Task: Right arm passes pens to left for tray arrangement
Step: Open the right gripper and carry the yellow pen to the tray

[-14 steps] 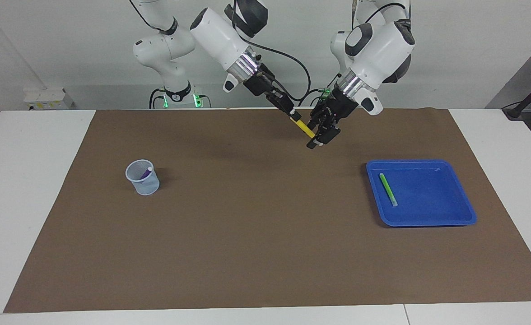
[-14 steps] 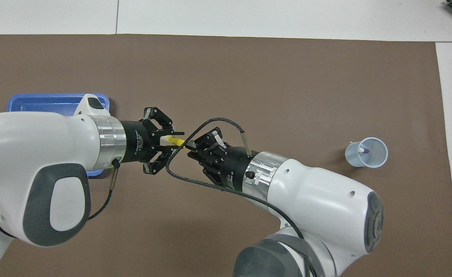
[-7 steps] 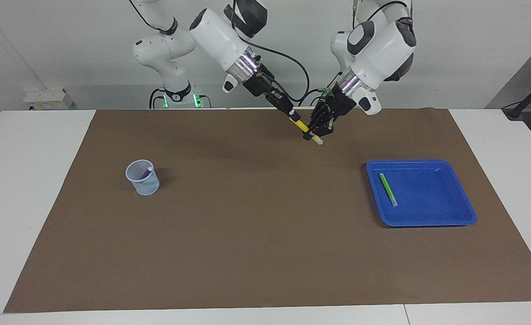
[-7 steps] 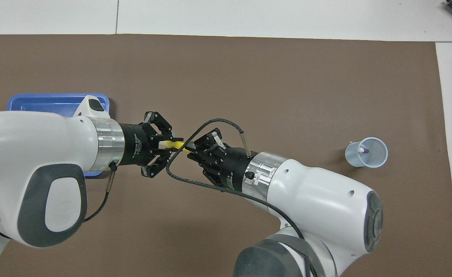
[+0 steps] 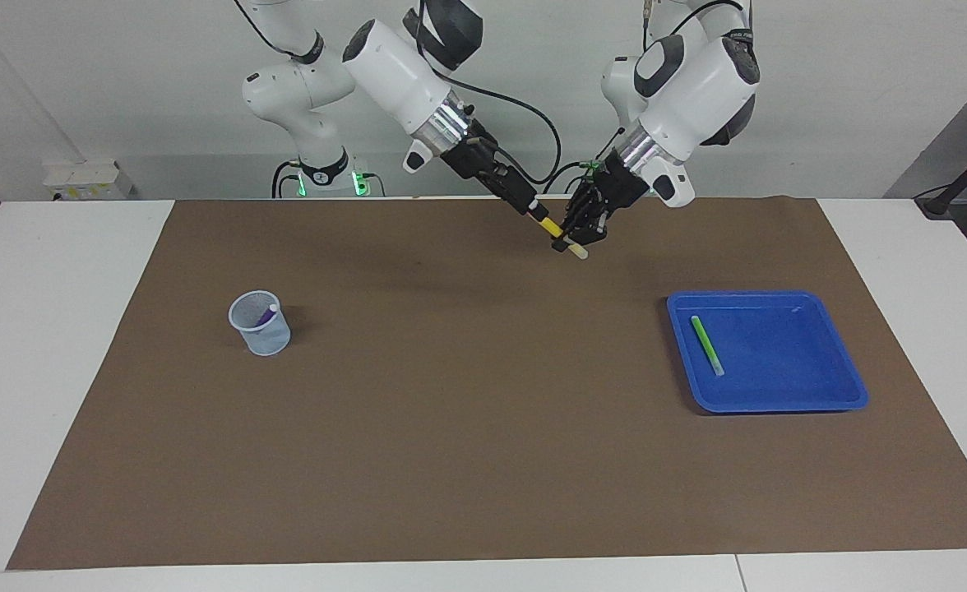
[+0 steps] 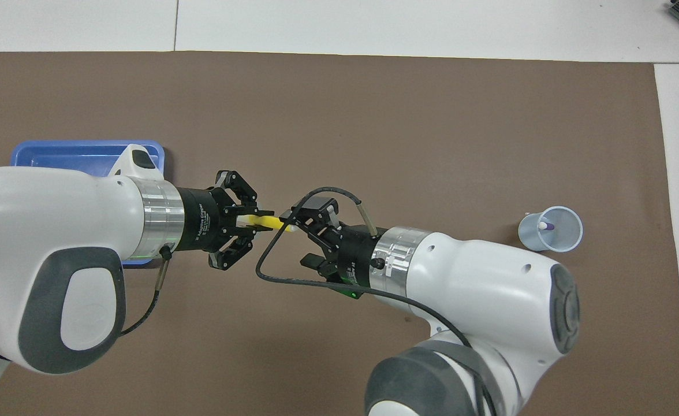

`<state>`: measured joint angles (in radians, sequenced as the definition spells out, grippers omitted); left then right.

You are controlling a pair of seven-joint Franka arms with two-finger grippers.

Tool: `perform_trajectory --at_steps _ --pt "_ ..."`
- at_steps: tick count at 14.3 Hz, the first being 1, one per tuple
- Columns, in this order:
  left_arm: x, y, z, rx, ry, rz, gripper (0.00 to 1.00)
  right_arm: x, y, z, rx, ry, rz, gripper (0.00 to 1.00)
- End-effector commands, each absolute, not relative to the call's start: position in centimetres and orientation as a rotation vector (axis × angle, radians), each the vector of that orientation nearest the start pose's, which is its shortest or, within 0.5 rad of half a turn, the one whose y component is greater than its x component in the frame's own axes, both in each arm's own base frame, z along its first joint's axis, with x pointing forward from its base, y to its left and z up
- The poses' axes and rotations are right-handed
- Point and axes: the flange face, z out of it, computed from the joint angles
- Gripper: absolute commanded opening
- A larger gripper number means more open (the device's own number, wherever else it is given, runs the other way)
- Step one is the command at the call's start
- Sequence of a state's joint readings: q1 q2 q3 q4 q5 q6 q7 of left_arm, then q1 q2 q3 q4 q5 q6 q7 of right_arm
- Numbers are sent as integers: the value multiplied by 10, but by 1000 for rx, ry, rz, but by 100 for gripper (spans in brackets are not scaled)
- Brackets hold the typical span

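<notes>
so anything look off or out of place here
Nothing stands out. The yellow pen is held in mid-air by the left gripper beside the right gripper, the green pen lies in the tray, and the purple pen sits in the cup.

I see bright, even light from above; soft shadows under the cup (image 5: 260, 322) and tray (image 5: 767, 400); focus sharp.

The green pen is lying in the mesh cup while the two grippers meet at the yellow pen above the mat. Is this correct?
Not quite. The green pen lies in the blue tray, not in the mesh cup; the facing view shows this. The rest holds: the left gripper and the right gripper meet at the yellow pen above the mat.
</notes>
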<state>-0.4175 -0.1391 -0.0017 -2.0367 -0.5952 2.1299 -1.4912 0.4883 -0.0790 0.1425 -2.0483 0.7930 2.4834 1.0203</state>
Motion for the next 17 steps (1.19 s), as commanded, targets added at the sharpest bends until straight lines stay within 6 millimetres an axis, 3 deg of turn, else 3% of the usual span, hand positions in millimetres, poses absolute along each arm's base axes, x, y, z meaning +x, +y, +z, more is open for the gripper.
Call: perform_trajectory --at_steps 1,3,6,10,13,15,17 --pt "481 -220 539 -2883 -2135 580 0 471 290 525 -2382 726 105 100" --pt "482 -211 537 -2951 -2028 567 0 474 254 519 -2575 402 78 100" --pt "488 -174 535 -3082 -1827 541 0 481 204 509 -2782 -49 17 100" --pt "490 -140 531 -3181 -1545 419 0 490 159 482 -2904 -761 -18 100" --pt "491 -111 524 -3252 -1188 305 0 496 118 466 -2828 -1337 19 100" --pt "491 -73 519 -3293 -892 273 0 503 86 462 -2689 -1681 43 100" --pt "492 -42 510 -3295 -668 252 0 512 60 449 -2538 -1919 68 100"
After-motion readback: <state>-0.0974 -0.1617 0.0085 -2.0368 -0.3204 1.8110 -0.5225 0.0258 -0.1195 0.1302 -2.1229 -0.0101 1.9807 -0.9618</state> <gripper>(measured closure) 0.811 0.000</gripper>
